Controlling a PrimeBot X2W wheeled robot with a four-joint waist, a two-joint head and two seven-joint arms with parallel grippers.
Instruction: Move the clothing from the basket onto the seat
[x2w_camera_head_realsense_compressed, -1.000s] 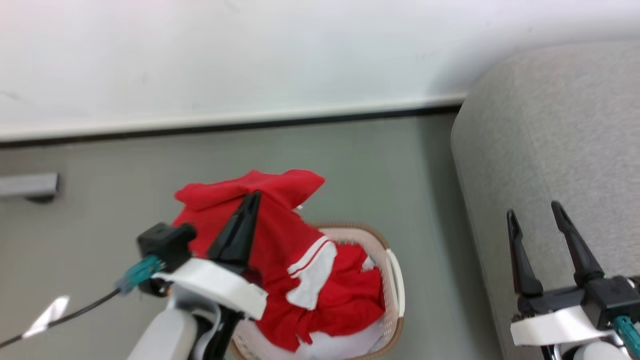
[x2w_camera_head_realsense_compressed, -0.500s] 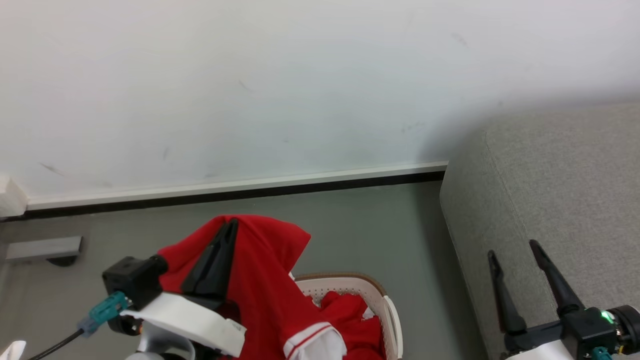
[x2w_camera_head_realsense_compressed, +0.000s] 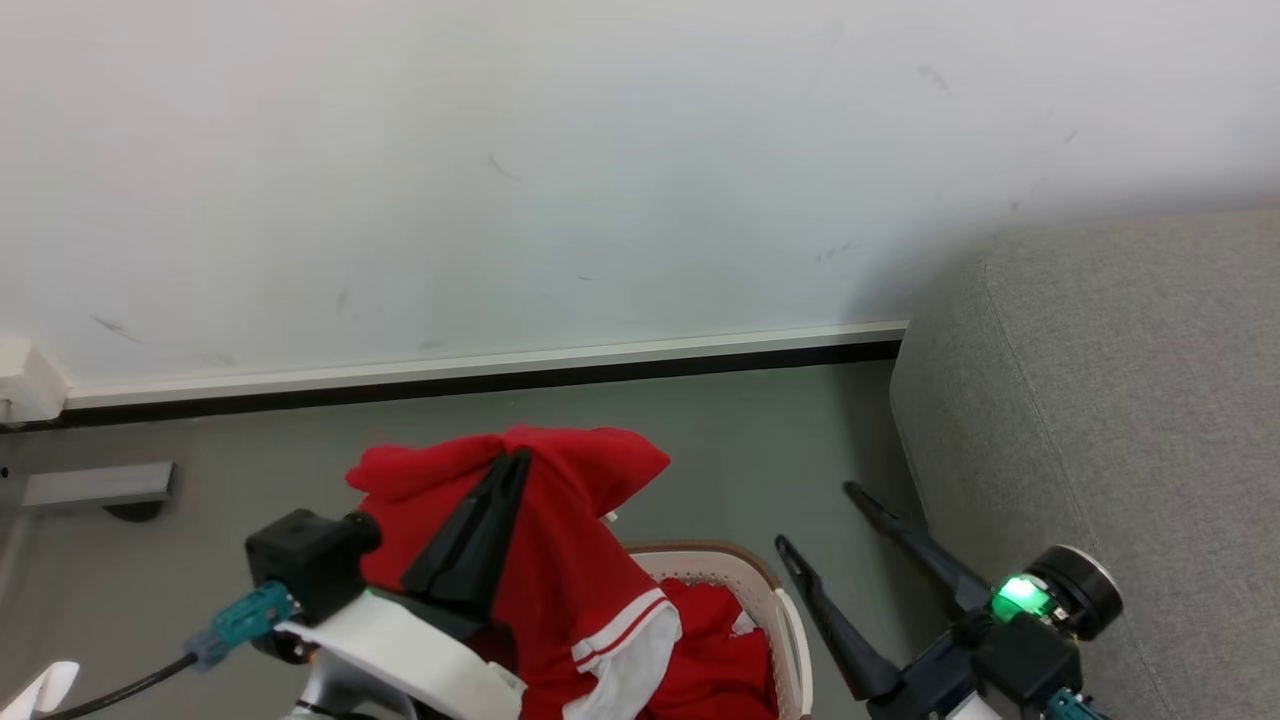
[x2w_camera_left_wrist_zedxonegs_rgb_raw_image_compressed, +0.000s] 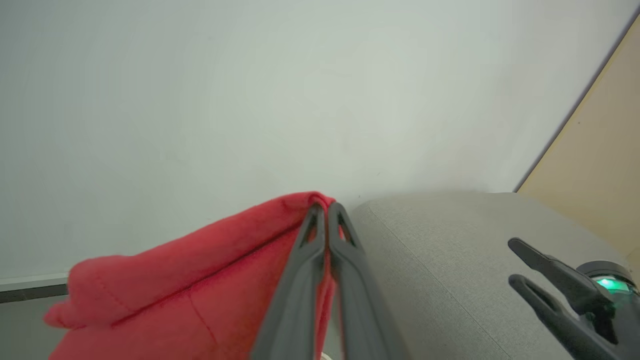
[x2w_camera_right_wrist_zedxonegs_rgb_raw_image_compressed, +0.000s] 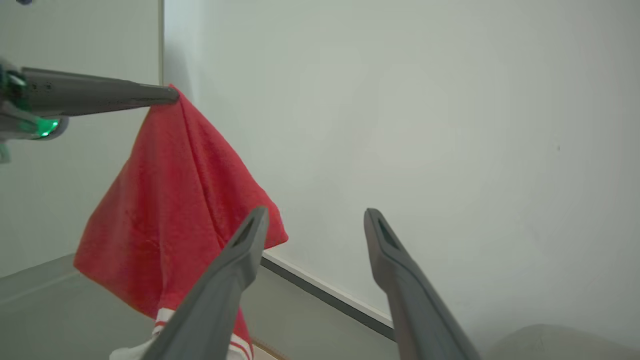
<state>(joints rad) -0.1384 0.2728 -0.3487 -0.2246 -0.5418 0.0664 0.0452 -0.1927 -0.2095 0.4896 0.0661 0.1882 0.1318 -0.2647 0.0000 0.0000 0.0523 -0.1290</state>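
Note:
My left gripper (x2w_camera_head_realsense_compressed: 520, 457) is shut on a fold of the red clothing (x2w_camera_head_realsense_compressed: 570, 570), and the garment hangs from it above the basket (x2w_camera_head_realsense_compressed: 775, 600). Its white sleeve trim with red stripes (x2w_camera_head_realsense_compressed: 625, 640) dangles low. A second red garment (x2w_camera_head_realsense_compressed: 715, 640) lies inside the cream basket. In the left wrist view the shut fingertips (x2w_camera_left_wrist_zedxonegs_rgb_raw_image_compressed: 324, 206) pinch the red cloth (x2w_camera_left_wrist_zedxonegs_rgb_raw_image_compressed: 200, 280). My right gripper (x2w_camera_head_realsense_compressed: 815, 515) stands open over the floor between the basket and the grey seat (x2w_camera_head_realsense_compressed: 1100, 420). In the right wrist view its open jaws (x2w_camera_right_wrist_zedxonegs_rgb_raw_image_compressed: 316, 213) face the hanging cloth (x2w_camera_right_wrist_zedxonegs_rgb_raw_image_compressed: 175, 200).
A white wall with a dark baseboard (x2w_camera_head_realsense_compressed: 480, 380) runs behind the grey floor. A grey bar (x2w_camera_head_realsense_compressed: 95, 487) lies on the floor at the far left. The seat's rounded arm (x2w_camera_left_wrist_zedxonegs_rgb_raw_image_compressed: 450, 260) is just right of the held garment, with a beige panel (x2w_camera_left_wrist_zedxonegs_rgb_raw_image_compressed: 600, 150) beyond it.
The head camera tilted up. My right gripper swung left off the seat and now points aslant beside the basket. My left gripper kept its grip and shifted slightly right with the garment.

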